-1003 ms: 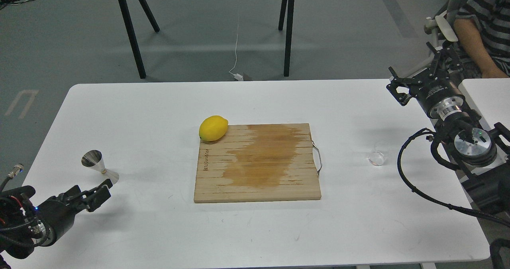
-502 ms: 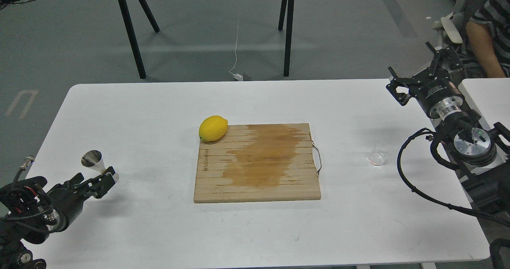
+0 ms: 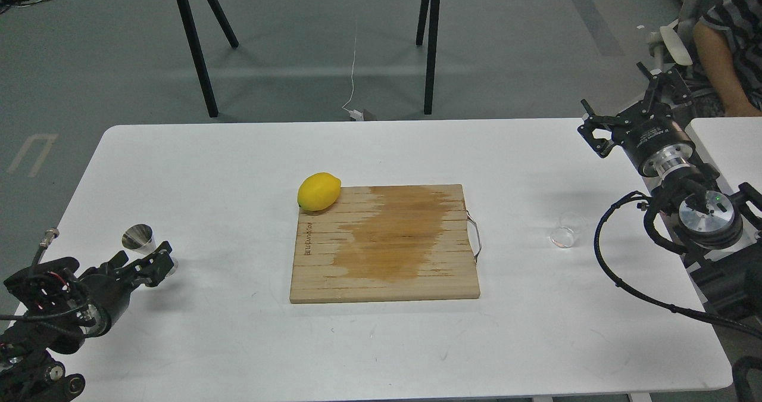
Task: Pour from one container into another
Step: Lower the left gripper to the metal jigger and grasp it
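The steel jigger (image 3: 139, 239) stands upright near the table's left edge. Its upper cone shows, while its lower cone is hidden behind my left gripper (image 3: 144, 260). That gripper is open, with one dark fingertip (image 3: 163, 255) in front of the jigger's base; whether it touches I cannot tell. The small clear glass cup (image 3: 564, 236) stands on the table right of the board. My right gripper (image 3: 620, 109) hovers open near the table's far right corner, well beyond the cup, with nothing between its fingers.
A wooden cutting board (image 3: 384, 244) with a dark wet stain lies mid-table, its wire handle to the right. A lemon (image 3: 319, 191) rests at its far left corner. A second white table (image 3: 723, 143) and a seated person (image 3: 723, 56) are at the right.
My left gripper has moved down and away from me toward the jigger, and now covers its lower cone. The right arm, the cup and the jigger have hardly shifted.
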Controlling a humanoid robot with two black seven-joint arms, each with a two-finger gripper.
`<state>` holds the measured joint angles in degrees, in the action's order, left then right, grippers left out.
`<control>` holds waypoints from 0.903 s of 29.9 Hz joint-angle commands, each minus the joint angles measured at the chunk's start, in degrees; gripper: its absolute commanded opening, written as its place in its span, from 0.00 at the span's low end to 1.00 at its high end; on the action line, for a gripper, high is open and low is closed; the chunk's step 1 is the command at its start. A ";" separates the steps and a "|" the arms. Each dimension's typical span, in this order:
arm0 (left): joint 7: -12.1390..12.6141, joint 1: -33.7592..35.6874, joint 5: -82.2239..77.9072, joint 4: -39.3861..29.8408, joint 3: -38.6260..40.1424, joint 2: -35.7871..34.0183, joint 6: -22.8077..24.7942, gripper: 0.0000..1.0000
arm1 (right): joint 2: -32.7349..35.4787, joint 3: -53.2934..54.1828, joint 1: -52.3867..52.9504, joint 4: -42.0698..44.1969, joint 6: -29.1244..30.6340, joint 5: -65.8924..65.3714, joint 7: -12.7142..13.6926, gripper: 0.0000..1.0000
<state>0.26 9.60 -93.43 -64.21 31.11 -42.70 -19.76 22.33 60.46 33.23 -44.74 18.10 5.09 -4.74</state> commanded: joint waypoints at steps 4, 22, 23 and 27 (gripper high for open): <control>-0.17 0.33 -1.22 1.98 0.00 1.56 -0.01 0.66 | 0.00 0.01 -0.01 0.00 0.00 0.00 0.00 0.99; -0.44 0.60 -2.02 2.42 -0.09 2.35 0.17 0.00 | 0.08 0.01 0.08 -0.09 0.00 0.00 0.00 0.99; -0.44 0.60 -2.02 2.42 -0.09 2.35 0.17 0.00 | 0.08 0.01 0.08 -0.09 0.00 0.00 0.00 0.99; -0.44 0.77 -2.02 2.07 -0.09 2.35 -0.01 0.00 | -0.01 0.01 0.43 -0.18 -0.08 0.00 0.00 0.99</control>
<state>-0.18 10.27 -95.45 -61.94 31.03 -40.34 -19.63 22.39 60.47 33.34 -44.88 18.10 5.09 -4.75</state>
